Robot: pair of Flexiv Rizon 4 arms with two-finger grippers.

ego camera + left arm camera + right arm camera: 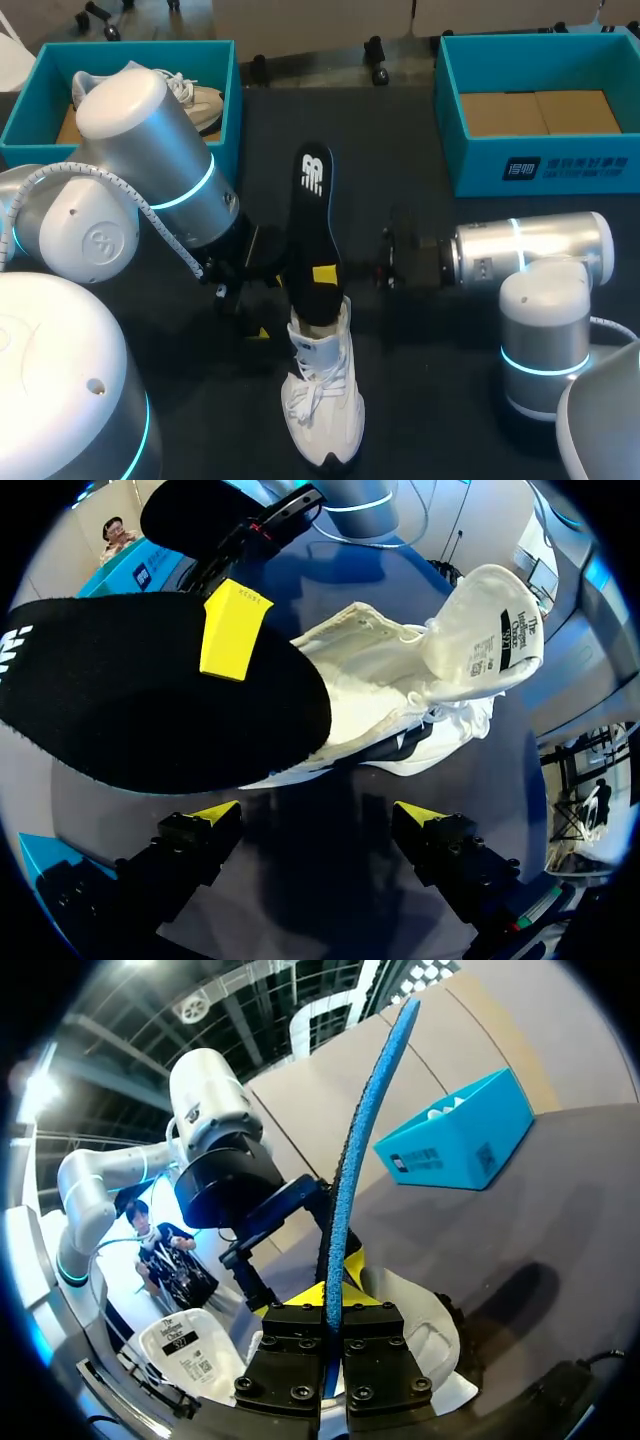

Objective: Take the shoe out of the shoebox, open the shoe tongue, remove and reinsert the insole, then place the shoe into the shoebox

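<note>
Two claws meet at the white shoe (322, 405), which stands on the dark table (420, 420) with its toe toward the robot. The right claw (322, 272) is clenched on the black insole (314, 215), one yellow tip pressed to its dark top face and the other to its blue underside. Seen from the right wrist, the insole rises edge-on from between the closed fingers. Its near end sits in the mouth of the shoe, just under this claw, and its far end stands free beyond the fingers.

The left claw (318, 815) is released, its fingers spread wide with nothing between them. The shoe lies just ahead of it, side-on and not touching, with the tongue (480, 630) pulled up and out. The insole crosses ahead of one of its fingers.

Behind the left arm, the left shoebox (225, 90) holds another white shoe (195, 100). The right shoebox (450, 110) stands well apart from the right claw, behind its arm.
</note>
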